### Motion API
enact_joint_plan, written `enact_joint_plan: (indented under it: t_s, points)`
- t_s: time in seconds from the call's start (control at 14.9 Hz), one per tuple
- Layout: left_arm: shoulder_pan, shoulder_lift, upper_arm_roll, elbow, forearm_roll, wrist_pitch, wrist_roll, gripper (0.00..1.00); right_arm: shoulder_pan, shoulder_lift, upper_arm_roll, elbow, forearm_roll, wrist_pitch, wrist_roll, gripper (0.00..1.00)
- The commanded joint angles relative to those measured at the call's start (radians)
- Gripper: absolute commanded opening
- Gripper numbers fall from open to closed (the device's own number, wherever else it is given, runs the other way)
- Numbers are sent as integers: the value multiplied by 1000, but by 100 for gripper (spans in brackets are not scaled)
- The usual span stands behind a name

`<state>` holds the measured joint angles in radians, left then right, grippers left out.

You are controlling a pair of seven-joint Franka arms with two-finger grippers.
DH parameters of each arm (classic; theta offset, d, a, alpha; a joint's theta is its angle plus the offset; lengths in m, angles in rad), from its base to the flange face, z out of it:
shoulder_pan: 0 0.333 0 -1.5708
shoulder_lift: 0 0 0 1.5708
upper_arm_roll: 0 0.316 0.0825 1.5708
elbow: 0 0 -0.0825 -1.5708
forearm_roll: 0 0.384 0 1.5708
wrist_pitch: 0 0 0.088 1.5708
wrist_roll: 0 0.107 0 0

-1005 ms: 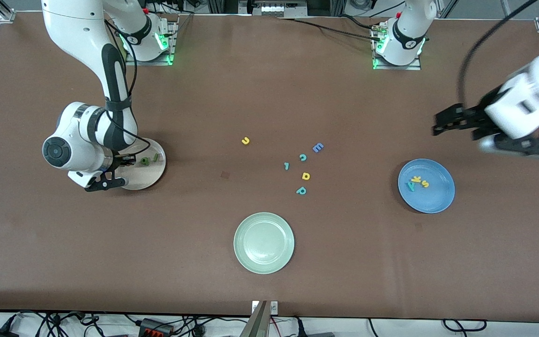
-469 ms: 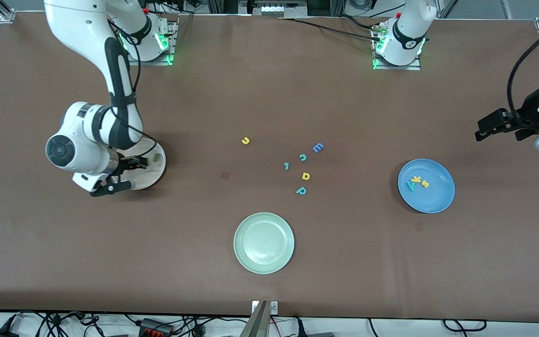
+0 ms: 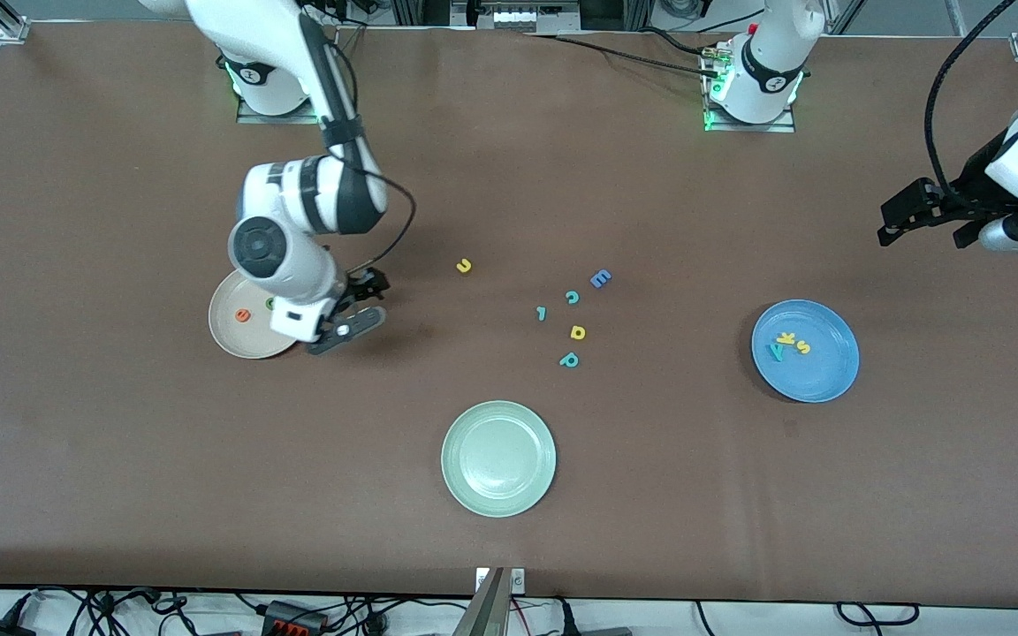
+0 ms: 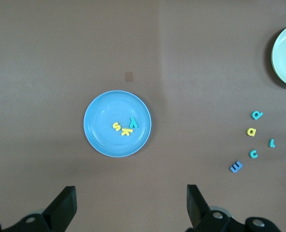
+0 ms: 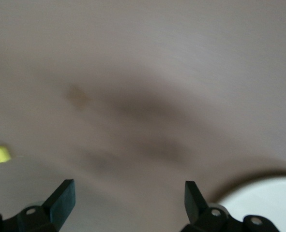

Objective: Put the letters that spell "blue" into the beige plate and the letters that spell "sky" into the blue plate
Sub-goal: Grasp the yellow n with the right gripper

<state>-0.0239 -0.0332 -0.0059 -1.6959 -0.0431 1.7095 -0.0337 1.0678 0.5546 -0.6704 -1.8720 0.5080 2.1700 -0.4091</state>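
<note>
Beside the round beige plate, the right end effector hovers wide open, empty, over matte brown table.

A pale green plate sits empty on the brown counter, nearest the front camera. Farther from the camera lies a loose cluster of foam letters: a blue capital E, a teal c, a small teal letter, a yellow d-like letter and a teal p. None touch.
</note>
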Motion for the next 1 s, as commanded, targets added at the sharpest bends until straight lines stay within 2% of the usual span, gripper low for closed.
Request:
enact_joint_plan:
  t_s: [0.0,0.2,0.6,0.94]
  points:
    - [22,-14,-16,-2,14,-34,0,100,86,59,9,27,35,46,12,100]
    - [21,-10,-16,21,16,-57,6,100,156,94,57,24,56,65,21,100]
    - [19,16,-12,56,20,-57,14,100,218,136,81,17,70,86,21,100]
    - [19,16,-12,56,22,-63,11,100,257,151,84,17,70,99,70,94]
